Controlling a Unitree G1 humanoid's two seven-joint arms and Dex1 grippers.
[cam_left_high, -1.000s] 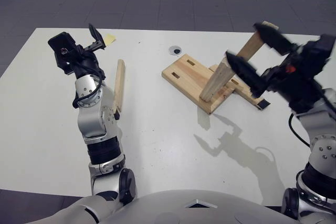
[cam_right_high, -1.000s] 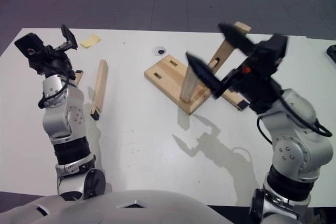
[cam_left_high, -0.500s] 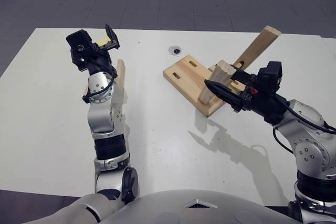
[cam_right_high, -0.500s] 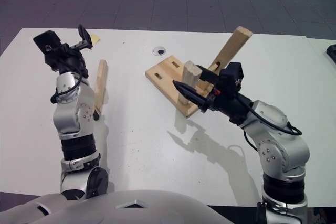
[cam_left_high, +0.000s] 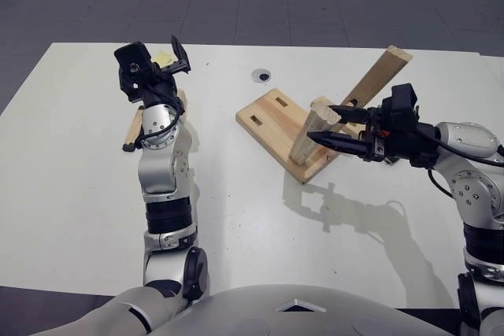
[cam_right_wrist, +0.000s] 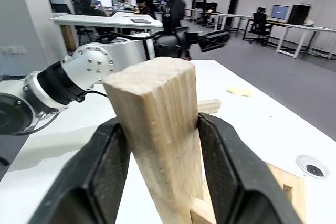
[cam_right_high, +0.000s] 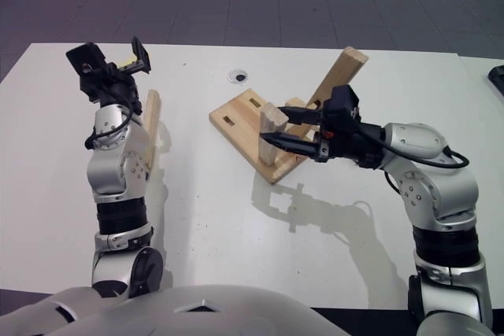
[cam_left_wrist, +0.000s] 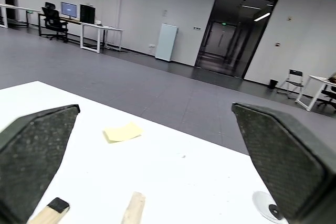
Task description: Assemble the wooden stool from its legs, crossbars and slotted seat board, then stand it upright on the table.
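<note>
Right gripper [cam_left_high: 319, 122]: pinched the short leg [cam_left_high: 305, 135] standing in the seat board [cam_left_high: 272, 120], mid-desk [cam_left_high: 79, 163].
Left gripper [cam_left_wrist: 156, 107]: spread wide, raised towards the far left corner.

An open-plan office: desks [cam_left_wrist: 100, 27], monitors [cam_left_wrist: 69, 9] and swivel chairs [cam_left_wrist: 53, 19].

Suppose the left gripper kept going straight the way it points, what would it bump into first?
Probably nothing. The left gripper, open, is raised above the table and aims out past its far edge toward open floor. The yellow note seems to lie below that line, though depth is hard to judge.
</note>
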